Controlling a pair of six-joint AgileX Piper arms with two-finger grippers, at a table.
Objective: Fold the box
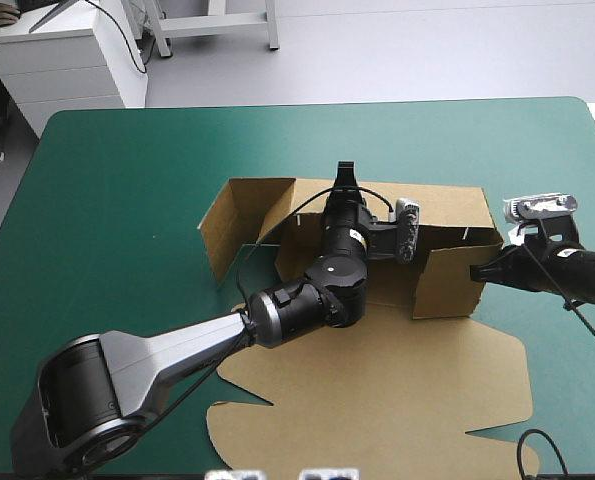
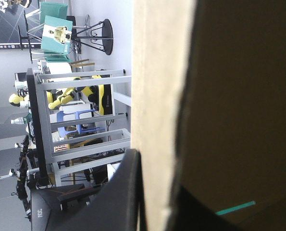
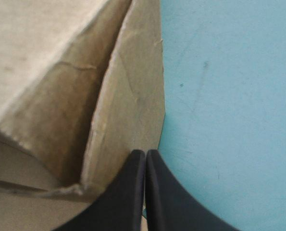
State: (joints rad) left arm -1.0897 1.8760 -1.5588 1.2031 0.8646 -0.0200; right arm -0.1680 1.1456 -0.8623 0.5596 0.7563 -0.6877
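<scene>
The brown box stands mid-table with its back and side walls raised, and its lid sheet lies flat toward the near edge. My left arm reaches across the box's floor. My left gripper sits at the top of the back wall, shut on the box. In the left wrist view the board's edge runs between the black fingers of my left gripper. My right gripper is shut, its tip against the outside of the right side wall. In the right wrist view my right gripper touches that wall low down.
The teal-green cover lies bare to the left of the box and beyond it, and also to the right past my right gripper. The flat lid reaches close to the table's near edge. A white cabinet stands beyond the far left corner.
</scene>
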